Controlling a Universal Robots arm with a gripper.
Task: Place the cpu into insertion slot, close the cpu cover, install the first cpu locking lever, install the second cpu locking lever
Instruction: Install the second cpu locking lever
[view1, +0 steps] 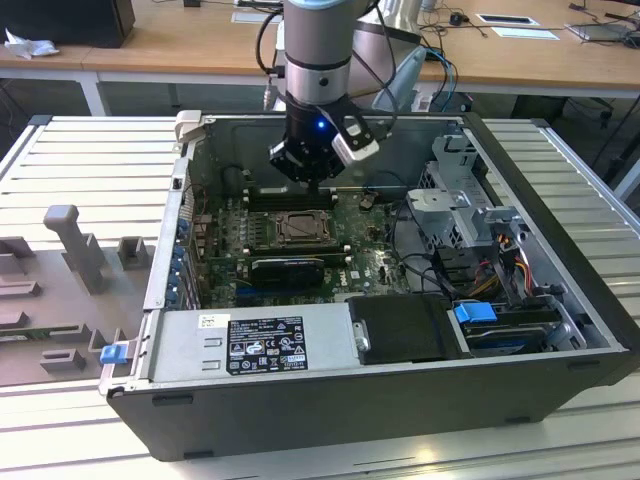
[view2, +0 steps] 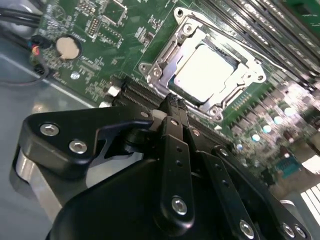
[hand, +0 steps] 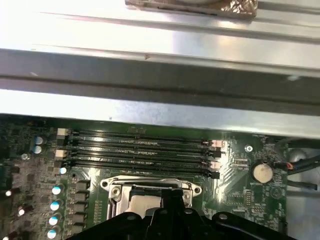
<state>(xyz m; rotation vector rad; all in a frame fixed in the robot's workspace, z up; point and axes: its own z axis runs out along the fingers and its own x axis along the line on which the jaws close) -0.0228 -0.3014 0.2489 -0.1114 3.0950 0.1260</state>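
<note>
One pale square cpu (view2: 206, 71) lies flat in the insertion slot (view2: 153, 71), seated level within the silvery rim, presumably so that the pin field below meets it evenly. Around it sits the cpu cover (view2: 235, 52), a thin metal frame whose cut-out centre leaves the chip's face bare (whether it is fully latched I cannot tell). Just beside the socket run the long black memory slots (hand: 140, 150) on the green motherboard (view2: 95, 30). Above the socket, inside the open computer case (view1: 560, 330), hangs the gripper (view2: 172, 107), its fingers drawn together on nothing.
</note>
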